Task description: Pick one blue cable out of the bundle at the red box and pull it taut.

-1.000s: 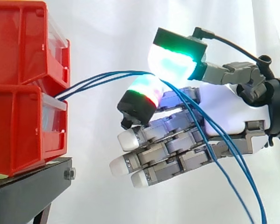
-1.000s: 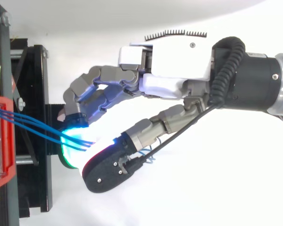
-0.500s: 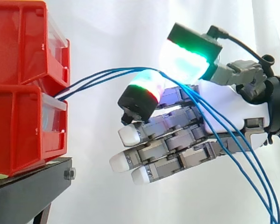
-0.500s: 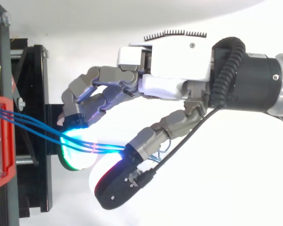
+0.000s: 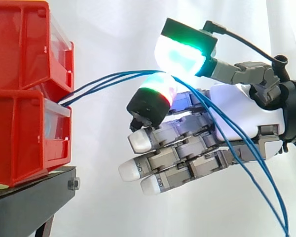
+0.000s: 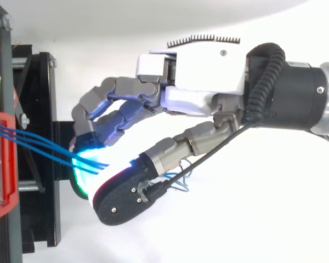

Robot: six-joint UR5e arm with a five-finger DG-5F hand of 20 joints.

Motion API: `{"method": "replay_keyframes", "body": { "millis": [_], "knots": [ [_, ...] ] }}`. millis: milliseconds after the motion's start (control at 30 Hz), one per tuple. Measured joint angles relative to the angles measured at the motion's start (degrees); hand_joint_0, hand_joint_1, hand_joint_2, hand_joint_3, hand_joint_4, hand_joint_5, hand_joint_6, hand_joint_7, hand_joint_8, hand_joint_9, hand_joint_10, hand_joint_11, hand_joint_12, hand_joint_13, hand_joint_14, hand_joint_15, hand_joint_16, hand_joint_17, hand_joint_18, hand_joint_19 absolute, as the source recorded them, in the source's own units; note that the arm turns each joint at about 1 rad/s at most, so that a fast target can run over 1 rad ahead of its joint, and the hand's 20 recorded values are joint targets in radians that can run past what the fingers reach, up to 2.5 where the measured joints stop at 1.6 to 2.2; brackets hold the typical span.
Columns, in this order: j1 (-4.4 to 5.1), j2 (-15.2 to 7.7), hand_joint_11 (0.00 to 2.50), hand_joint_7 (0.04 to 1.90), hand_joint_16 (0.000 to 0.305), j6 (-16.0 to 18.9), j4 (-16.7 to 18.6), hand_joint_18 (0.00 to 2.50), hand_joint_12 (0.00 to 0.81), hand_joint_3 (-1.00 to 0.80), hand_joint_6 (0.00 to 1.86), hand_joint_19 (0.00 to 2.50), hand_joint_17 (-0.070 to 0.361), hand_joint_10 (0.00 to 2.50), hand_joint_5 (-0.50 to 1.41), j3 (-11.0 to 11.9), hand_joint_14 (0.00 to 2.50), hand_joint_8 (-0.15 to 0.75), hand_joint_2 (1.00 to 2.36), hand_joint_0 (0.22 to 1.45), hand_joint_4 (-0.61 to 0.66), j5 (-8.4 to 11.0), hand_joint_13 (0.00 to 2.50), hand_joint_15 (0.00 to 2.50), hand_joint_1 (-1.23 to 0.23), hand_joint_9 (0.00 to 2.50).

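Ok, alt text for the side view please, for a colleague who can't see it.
The robot hand, reaching in from the right, pinches the blue cables between its thumb and one finger. The cables run from the stacked red bins on the left to the pinch, then hang down across the palm toward the lower right. White curtain behind.

In the side view I am seeing a black stand (image 5: 37, 190) occupying the lower left corner of the frame. It is carrying a lower red bin (image 5: 19, 138), which is resting directly on its top surface. An upper red bin (image 5: 19, 44) is sitting stacked on the lower one and reaching into the upper left corner. A bolt (image 5: 73, 184) is showing on the stand's right end. In the top view I am seeing the stand running down the left edge.
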Motion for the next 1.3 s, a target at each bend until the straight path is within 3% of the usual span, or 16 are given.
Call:
{"method": "replay_keyframes", "body": {
  "millis": [300, 333, 400, 500, 633, 667, 733, 1033, 1100, 1300],
  "knots": [
    [-0.01, 0.01, 0.45, 1.25, 0.051, 0.0, 0.0, 0.44, 0.334, -0.5, 0.9, 0.18, 0.114, 0.01, -0.13, 0.03, 0.01, 0.316, 1.0, 0.75, 0.01, -0.06, 0.54, 0.22, -0.98, 0.76],
    [-0.01, 0.02, 0.45, 1.22, 0.051, 0.0, -0.01, 0.44, 0.335, -0.5, 0.9, 0.18, 0.114, 0.01, -0.13, 0.03, 0.01, 0.315, 1.0, 0.73, 0.01, -0.06, 0.53, 0.21, -0.97, 0.75],
    [0.0, 0.02, 0.45, 1.13, 0.051, 0.0, -0.04, 0.42, 0.332, -0.5, 0.9, 0.2, 0.114, 0.01, -0.13, 0.03, 0.01, 0.309, 1.0, 0.63, 0.15, -0.06, 0.51, 0.22, -0.98, 0.74],
    [0.0, 0.03, 0.45, 1.12, 0.056, -0.05, -0.1, 0.41, 0.36, -0.5, 0.9, 0.23, 0.126, 0.01, -0.13, 0.02, 0.01, 0.334, 1.0, 0.49, 0.16, -0.07, 0.51, 0.23, -0.95, 0.75],
    [0.0, 0.01, 0.45, 1.1, 0.061, -0.05, -0.15, 0.41, 0.381, -0.5, 0.9, 0.26, 0.137, 0.01, -0.12, 0.02, 0.01, 0.366, 1.0, 0.43, 0.14, -0.02, 0.52, 0.24, -0.76, 0.79],
    [0.01, 0.02, 0.44, 1.14, 0.057, -0.05, -0.15, 0.38, 0.363, -0.5, 0.89, 0.28, 0.129, 0.01, -0.12, 0.02, 0.01, 0.355, 1.0, 0.48, 0.14, -0.01, 0.51, 0.24, -0.66, 0.8],
    [0.01, 0.03, 0.44, 1.19, 0.052, -0.06, -0.15, 0.35, 0.338, -0.5, 0.89, 0.29, 0.118, 0.01, -0.11, 0.03, 0.01, 0.34, 1.0, 0.55, 0.13, 0.01, 0.52, 0.26, -0.63, 0.81],
    [0.02, 0.0, 0.48, 1.24, 0.052, -0.07, -0.18, 0.4, 0.338, -0.28, 0.9, 0.29, 0.118, 0.01, -0.1, 0.05, 0.01, 0.352, 1.01, 0.6, 0.13, -0.03, 0.6, 0.33, -0.76, 0.85],
    [0.07, 0.02, 0.49, 1.21, 0.052, -0.08, -0.17, 0.42, 0.336, -0.21, 0.92, 0.28, 0.117, 0.01, -0.12, 0.06, 0.01, 0.341, 1.02, 0.63, 0.14, -0.01, 0.6, 0.33, -0.87, 0.82],
    [0.07, 0.02, 0.48, 1.35, 0.052, -0.09, -0.17, 0.43, 0.334, -0.33, 0.91, 0.21, 0.116, 0.01, -0.13, 0.06, 0.01, 0.315, 1.01, 0.73, 0.07, 0.0, 0.57, 0.3, -0.93, 0.79]
  ]
}}
